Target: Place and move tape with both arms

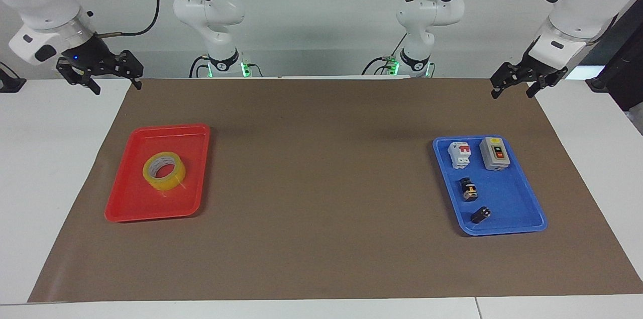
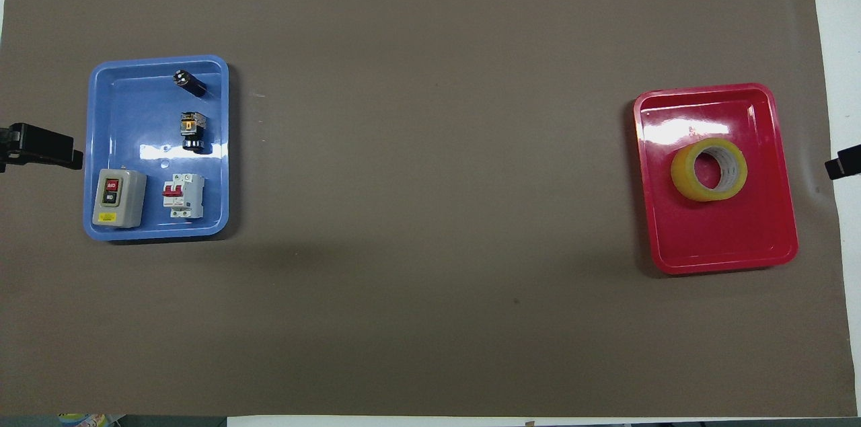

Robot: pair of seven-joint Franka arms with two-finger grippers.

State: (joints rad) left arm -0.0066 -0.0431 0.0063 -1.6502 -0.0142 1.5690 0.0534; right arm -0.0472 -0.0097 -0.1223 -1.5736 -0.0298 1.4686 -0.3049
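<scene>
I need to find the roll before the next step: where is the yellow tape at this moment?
The tape lies flat in the red tray at the right arm's end of the table, touched by no gripper.

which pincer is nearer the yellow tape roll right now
Right. The right pincer is up over the table edge at the red plastic tray's end, where the translucent yellow tape roll lies. The left pincer waits at the other end.
</scene>
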